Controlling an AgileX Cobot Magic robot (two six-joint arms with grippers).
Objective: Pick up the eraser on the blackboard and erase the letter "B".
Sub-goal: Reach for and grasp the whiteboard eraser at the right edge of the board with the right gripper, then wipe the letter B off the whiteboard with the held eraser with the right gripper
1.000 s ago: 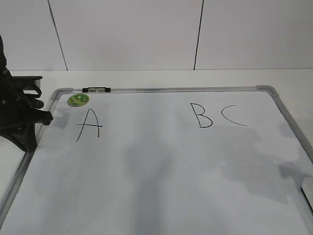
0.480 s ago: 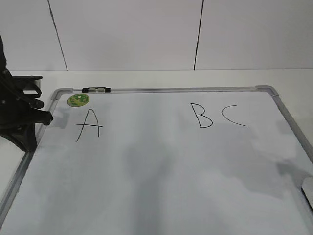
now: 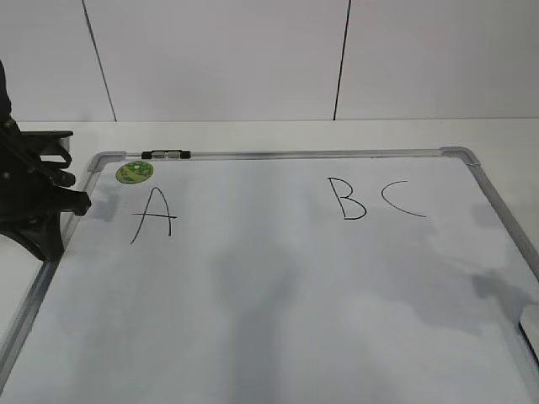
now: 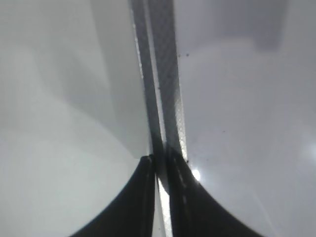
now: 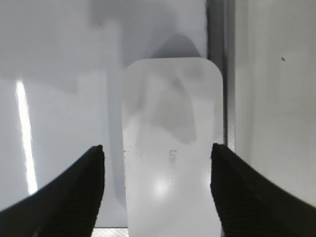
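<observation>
The blackboard [image 3: 278,303] is a white board in a grey frame that lies flat. The letter "B" [image 3: 346,199] is drawn in black at its upper right, between an "A" [image 3: 152,215] and a "C" [image 3: 401,199]. The white eraser [image 5: 172,143] lies on the board beside the right frame; only its edge shows in the exterior view [image 3: 531,326]. My right gripper [image 5: 157,148] is open, its jaws on either side of the eraser and apart from it. My left gripper [image 3: 77,202] is shut and empty over the board's left frame [image 4: 165,98].
A round green magnet [image 3: 134,172] sits at the board's top left, beside a black clip [image 3: 167,155] on the top frame. The white table [image 3: 253,135] runs behind the board to a white wall.
The shadow at the board's right edge has shifted slightly up and to the left. The left arm has not moved.
</observation>
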